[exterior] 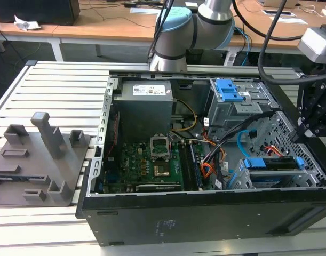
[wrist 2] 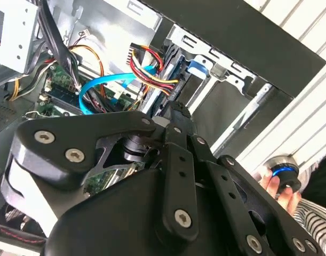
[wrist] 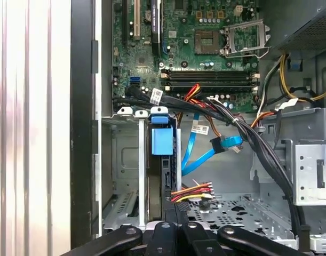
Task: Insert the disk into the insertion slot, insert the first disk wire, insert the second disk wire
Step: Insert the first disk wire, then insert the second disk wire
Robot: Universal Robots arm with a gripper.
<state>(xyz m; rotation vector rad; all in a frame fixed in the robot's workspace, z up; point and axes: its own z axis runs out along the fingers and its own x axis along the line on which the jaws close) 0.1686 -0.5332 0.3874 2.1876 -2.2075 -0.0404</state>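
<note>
The disk (exterior: 273, 166), silver in its blue caddy, sits inside the insertion slot (exterior: 238, 180), a grey perforated cage at the case's front corner on the exterior view's right. In the first wrist view the disk (wrist: 163, 141) stands edge-on in the slot (wrist: 125, 160). The gripper (exterior: 308, 127) hovers over that corner, shut. Its fingertips (wrist: 176, 210) are above the case's edge, a clear gap away from the end of a red, yellow and black wire bundle (wrist: 193, 191). A blue flat wire (wrist: 197, 154) loops loose beside the disk. In the second wrist view the gripper (wrist 2: 177, 113) points at the slot (wrist 2: 227, 72).
A taller grey cage with a blue latch (exterior: 229, 90) stands behind the slot. The motherboard (exterior: 146, 162) and power supply (exterior: 144, 109) fill the case's other half. A grey fixture plate (exterior: 40, 154) lies on the slatted table. A person's hand (wrist 2: 270, 185) holds a blue-ringed button.
</note>
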